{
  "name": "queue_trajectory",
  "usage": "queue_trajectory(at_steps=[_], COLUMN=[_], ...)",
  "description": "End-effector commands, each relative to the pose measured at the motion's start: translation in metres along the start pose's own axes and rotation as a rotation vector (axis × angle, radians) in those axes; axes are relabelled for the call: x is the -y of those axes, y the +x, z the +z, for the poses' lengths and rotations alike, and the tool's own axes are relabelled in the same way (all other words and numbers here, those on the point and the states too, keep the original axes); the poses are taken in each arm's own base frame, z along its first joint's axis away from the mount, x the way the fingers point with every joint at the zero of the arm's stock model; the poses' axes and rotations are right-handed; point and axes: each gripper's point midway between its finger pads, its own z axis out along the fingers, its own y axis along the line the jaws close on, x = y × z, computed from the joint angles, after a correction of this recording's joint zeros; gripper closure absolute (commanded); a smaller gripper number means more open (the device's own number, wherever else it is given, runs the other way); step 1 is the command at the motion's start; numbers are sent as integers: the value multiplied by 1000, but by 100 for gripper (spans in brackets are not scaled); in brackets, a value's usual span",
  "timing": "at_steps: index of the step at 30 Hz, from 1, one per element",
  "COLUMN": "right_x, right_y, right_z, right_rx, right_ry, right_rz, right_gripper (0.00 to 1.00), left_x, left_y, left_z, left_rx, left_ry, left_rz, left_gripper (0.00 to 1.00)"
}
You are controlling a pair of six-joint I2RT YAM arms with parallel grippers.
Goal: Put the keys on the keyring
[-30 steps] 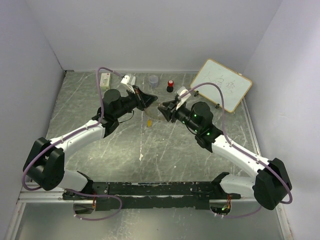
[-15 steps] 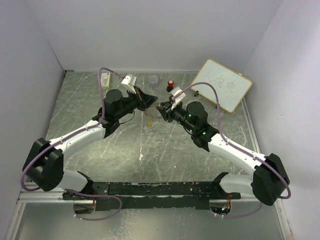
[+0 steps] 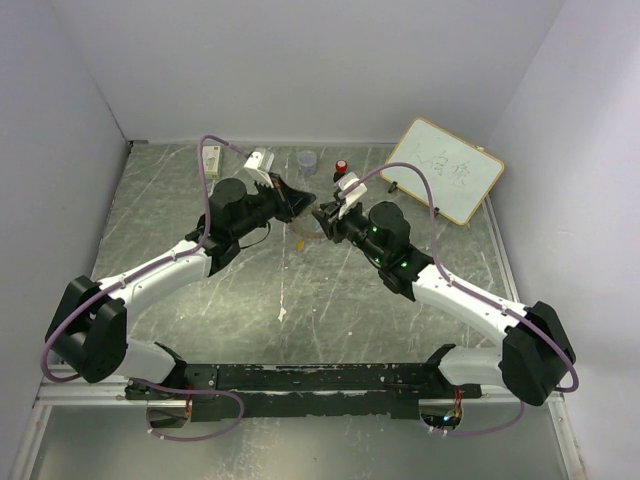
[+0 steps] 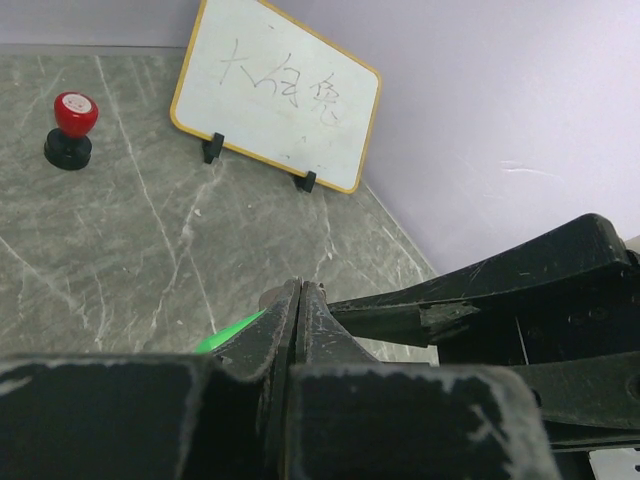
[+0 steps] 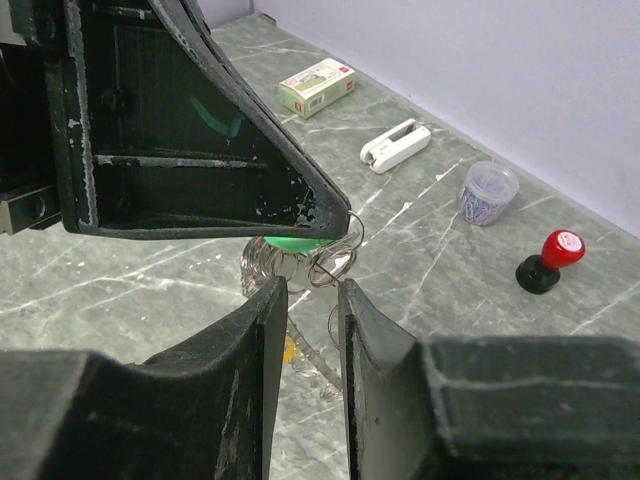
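My left gripper (image 3: 308,200) is shut, and the green key (image 5: 295,243) sits right under its fingertips (image 5: 318,212); a sliver of its green head (image 4: 235,330) shows beside the left finger. Small wire loops (image 5: 336,262) hang next to the green head. The ridged clear keyring (image 5: 266,266) hangs below and trails down to the table, where the yellow-orange key (image 5: 290,348) lies. My right gripper (image 5: 313,292) faces the left one with its jaws narrowly open, its fingertips just short of the wire loops and nothing between them. In the top view the two grippers nearly touch.
A whiteboard (image 3: 443,168) leans at the back right. Along the back stand a red-capped black knob (image 5: 548,260), a small cup of clips (image 5: 487,190), a white stapler-like object (image 5: 395,145) and a small box (image 5: 318,85).
My right arm has moved left toward the left gripper, and its jaws have narrowed. The left arm has stayed still and shut.
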Motion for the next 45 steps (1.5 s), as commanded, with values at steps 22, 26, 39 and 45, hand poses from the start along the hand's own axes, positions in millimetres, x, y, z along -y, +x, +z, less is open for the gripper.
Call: queue_trajectory(at_steps=[22,26,39,45], right_x=[2,3,7,8], right_y=[-18,-19,-23,-26], right_z=[10,11,3,-9], right_rx=[51,58,88,103], right_ry=[28,31,69,84], right_rz=[0,4,6,4], right_gripper=[78,79,100,100], left_x=[35,35,30,26], left_y=[-39,-39,-36,-37], left_z=[0,0,3,4], left_rx=[94,94,86,88], left_ry=[79,82,62,36], left_rz=[27,26,27,40], left_gripper=[93,93,93,93])
